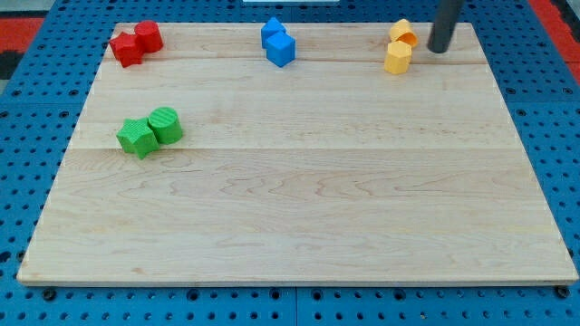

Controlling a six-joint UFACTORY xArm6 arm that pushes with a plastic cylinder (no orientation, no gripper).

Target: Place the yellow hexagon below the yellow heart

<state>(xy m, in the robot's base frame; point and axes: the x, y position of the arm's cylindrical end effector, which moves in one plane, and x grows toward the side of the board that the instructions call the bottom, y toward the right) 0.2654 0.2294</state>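
Our tip [439, 49], a bare rod with nothing to clamp, sits at 3 o'clock of yellow heart [402, 33]; yellow hexagon [398, 58] already touching at heart's 6 o'clock, so next looks like retreat only

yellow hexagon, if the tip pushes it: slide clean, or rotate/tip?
Probably slides: the yellow hexagon looks squat and rests flat on the smooth wooden board, so tipping seems unlikely. Its flat sides may make it rotate under an off-centre push. It seems to touch the yellow heart, which could get dragged along. My tip is just to its right in the view.
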